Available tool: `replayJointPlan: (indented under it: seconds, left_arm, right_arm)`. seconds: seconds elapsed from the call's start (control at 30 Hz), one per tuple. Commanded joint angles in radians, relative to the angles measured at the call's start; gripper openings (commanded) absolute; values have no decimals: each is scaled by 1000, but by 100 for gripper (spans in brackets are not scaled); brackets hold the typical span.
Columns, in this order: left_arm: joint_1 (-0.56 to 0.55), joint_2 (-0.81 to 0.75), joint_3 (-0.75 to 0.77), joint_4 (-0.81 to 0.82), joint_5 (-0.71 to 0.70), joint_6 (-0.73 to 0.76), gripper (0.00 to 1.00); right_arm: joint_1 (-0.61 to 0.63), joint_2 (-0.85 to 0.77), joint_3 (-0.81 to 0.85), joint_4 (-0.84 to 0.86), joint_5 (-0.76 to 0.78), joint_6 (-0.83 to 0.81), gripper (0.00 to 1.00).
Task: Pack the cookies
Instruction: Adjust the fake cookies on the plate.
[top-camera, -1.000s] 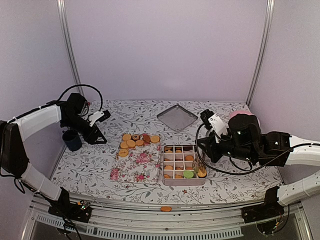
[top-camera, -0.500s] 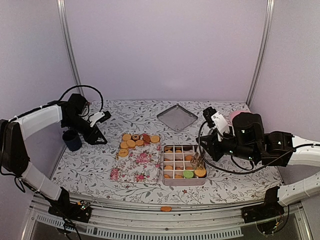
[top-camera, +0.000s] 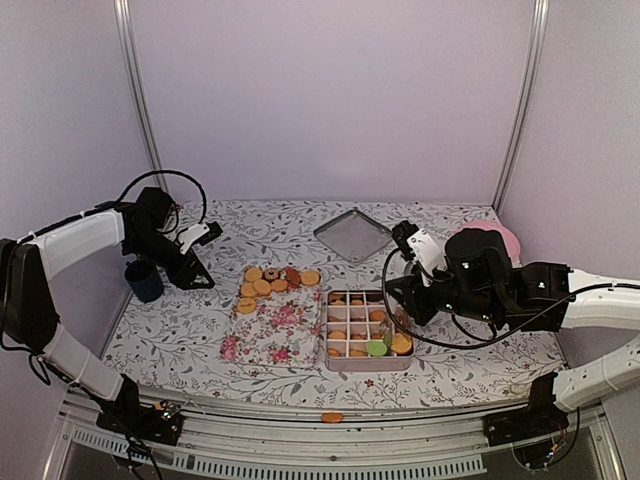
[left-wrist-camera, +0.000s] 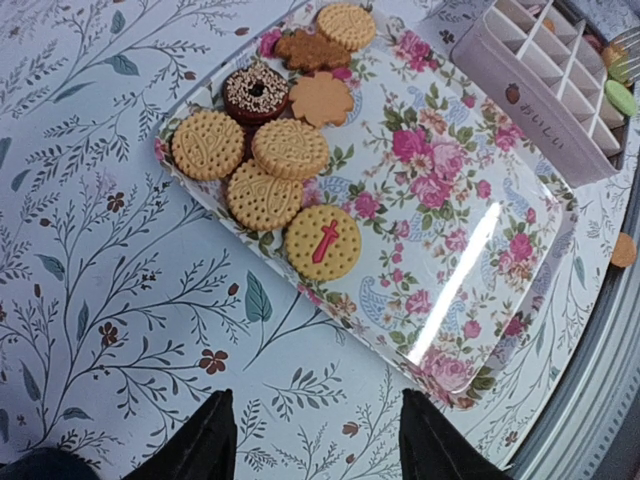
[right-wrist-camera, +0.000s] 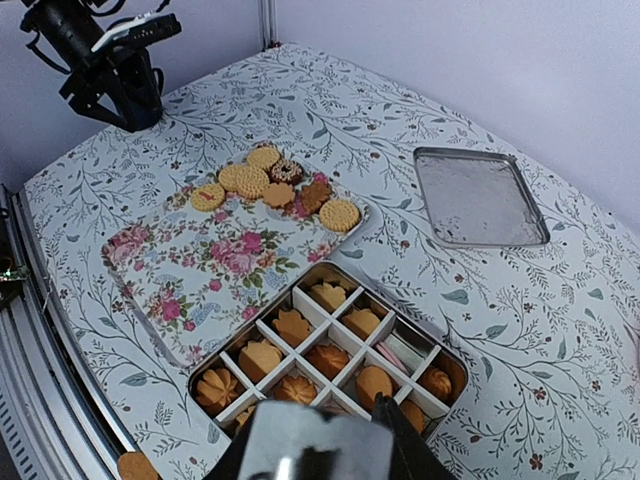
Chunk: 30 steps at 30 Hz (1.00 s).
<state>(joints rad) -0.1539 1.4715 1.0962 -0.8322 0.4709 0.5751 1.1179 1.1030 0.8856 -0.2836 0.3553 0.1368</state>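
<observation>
your right gripper (top-camera: 393, 315) is still over the divided tin (top-camera: 367, 364), with an orange cookie (top-camera: 402, 344) in the corner cell. i cannot tell how its fingers stand. your left gripper (left-wrist-camera: 318, 440) hangs open and empty.

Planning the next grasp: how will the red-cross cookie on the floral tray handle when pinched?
The red-cross cookie looks thin and biscuit-like: probably light, but brittle under a hard squeeze. It lies flat on the glossy floral tray, so a nudge may slide it. Its low edge likely offers little to grip.
</observation>
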Motion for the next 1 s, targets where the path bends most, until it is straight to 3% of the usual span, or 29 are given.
replayJointPlan:
  seconds: [0.0, 0.97]
  left_arm:
    - [8, -12, -7, 0, 8, 14, 56]
    - [9, -1, -10, 2, 14, 9, 56]
  right_arm:
    - [-6, 44, 46, -1, -9, -8, 34]
    - [-3, -30, 56, -107, 29, -19, 33]
